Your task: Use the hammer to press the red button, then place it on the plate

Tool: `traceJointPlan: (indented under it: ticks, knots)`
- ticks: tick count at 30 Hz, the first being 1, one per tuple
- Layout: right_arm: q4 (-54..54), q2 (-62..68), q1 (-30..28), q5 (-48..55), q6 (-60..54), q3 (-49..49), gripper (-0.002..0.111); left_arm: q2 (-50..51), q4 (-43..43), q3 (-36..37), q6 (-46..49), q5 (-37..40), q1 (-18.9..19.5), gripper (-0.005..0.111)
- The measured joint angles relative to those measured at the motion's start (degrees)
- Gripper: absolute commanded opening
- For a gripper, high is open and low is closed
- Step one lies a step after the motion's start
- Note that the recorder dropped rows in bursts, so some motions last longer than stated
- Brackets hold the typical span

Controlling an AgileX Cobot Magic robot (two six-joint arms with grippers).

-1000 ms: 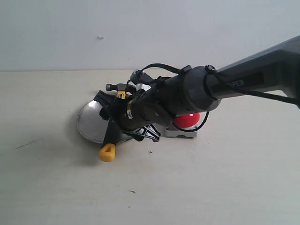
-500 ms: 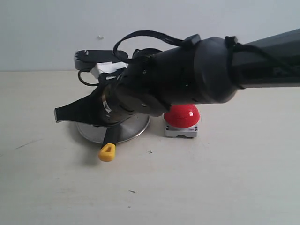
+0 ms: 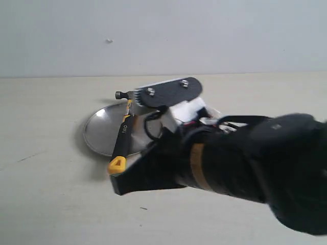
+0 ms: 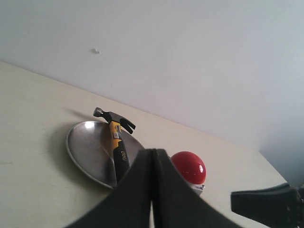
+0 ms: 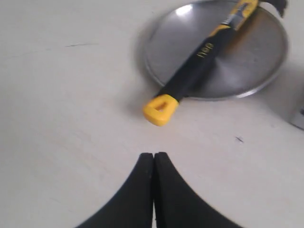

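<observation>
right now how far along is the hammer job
Done: the hammer lies on the plate, its yellow end past the rim. In hand: nothing; the right tool is shut and empty, apart from it. Still to do: seemingly nothing, though whether the button was pressed cannot be seen.

Only one text I can read: white lettering on the black grip of the hammer. From my right wrist view it looks like "deli", though I'm not sure of every letter. It also shows in the left wrist and exterior views, though smaller. The pale sticker near the head is illegible.
</observation>
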Motion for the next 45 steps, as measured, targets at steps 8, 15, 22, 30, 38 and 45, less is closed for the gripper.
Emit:
traceJointPlan:
  ticks: [8,15,22,30,38,45]
  knots:
    - [-11.57,-12.37,0.00,0.87,15.22,14.26,0.000,0.00,0.00,0.00,0.00,0.00,0.00,0.000]
    - [-9.24,-20.28,0.00,-1.72,18.40,17.98,0.000,0.00,0.00,0.00,0.00,0.00,0.00,0.000]
    - [-9.00,-22.05,0.00,-2.35,16.98,17.98,0.000,0.00,0.00,0.00,0.00,0.00,0.00,0.000]
    - [-9.02,-22.88,0.00,10.37,8.09,17.98,0.000,0.00,0.00,0.00,0.00,0.00,0.00,0.000]
    - [0.26,-39.83,-8.31,14.67,-0.05,22.96,0.000,0.00,0.00,0.00,0.00,0.00,0.00,0.000]
    - [0.51,-59.79,-22.46,12.12,-1.12,31.24,0.000,0.00,0.00,0.00,0.00,0.00,0.00,0.000]
